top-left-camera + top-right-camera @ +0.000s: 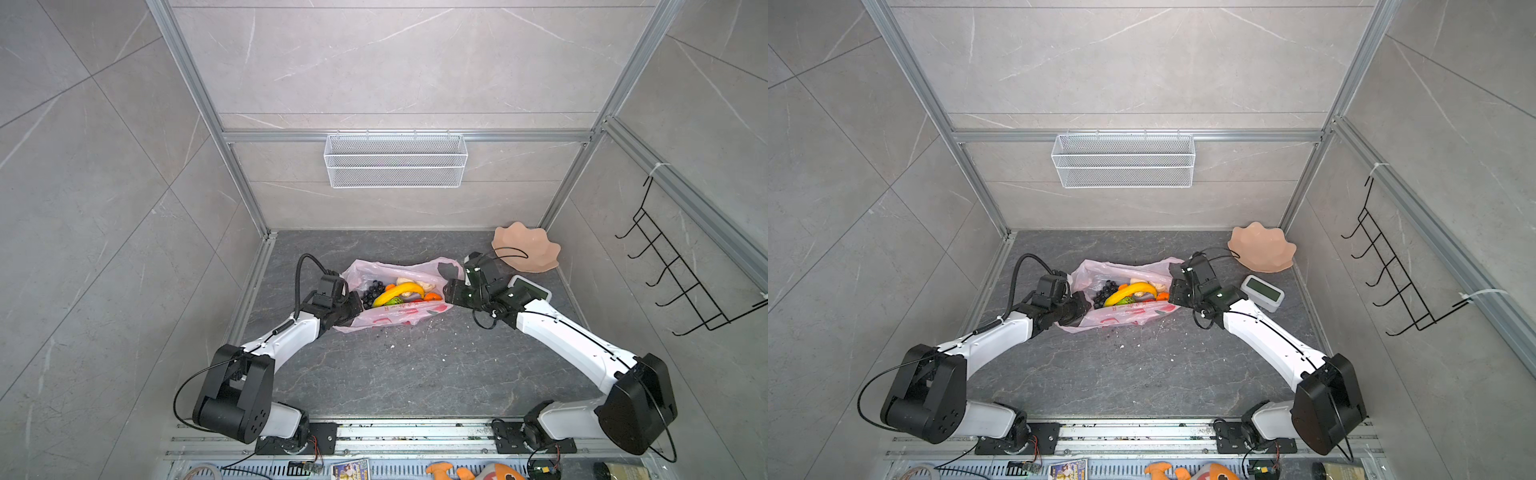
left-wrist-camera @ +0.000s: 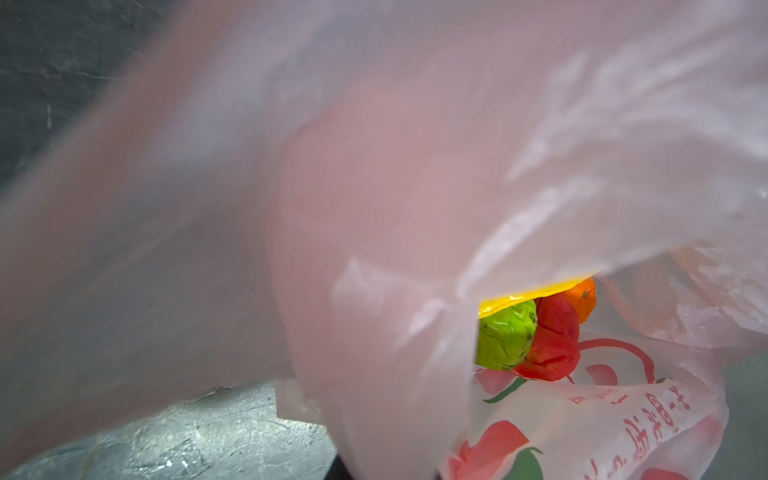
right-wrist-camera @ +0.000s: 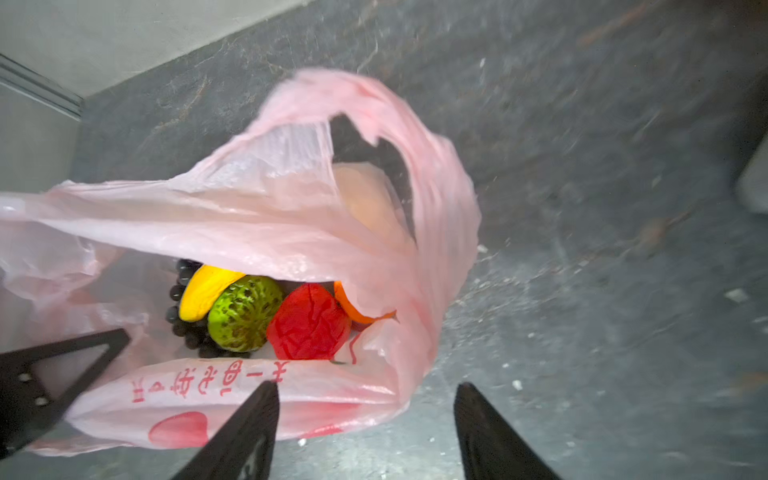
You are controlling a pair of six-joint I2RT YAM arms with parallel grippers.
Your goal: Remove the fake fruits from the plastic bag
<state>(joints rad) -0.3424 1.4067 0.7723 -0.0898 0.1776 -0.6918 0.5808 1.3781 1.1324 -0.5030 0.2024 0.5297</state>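
The plastic bag (image 1: 390,313) lies on its side on the dark table, mouth gaping upward, in both top views. Inside sit the fake fruits: yellow banana (image 1: 397,292), dark grapes (image 1: 372,291), tangerine (image 1: 433,296) and beige pieces (image 1: 415,283). The right wrist view shows the banana (image 3: 208,291), green piece (image 3: 245,316), red apple (image 3: 309,322) and tangerine (image 3: 353,311). My left gripper (image 1: 357,305) is shut on the bag's left edge; in the left wrist view the film (image 2: 374,208) hides its jaws. My right gripper (image 3: 365,388) stands open beside the bag's right end, holding nothing.
A peach wavy dish (image 1: 525,247) sits at the back right, with a white device with a screen (image 1: 1263,292) beside my right arm. A wire basket (image 1: 395,160) hangs on the back wall, a black hook rack (image 1: 685,266) on the right wall. White crumbs (image 1: 409,344) dot the table.
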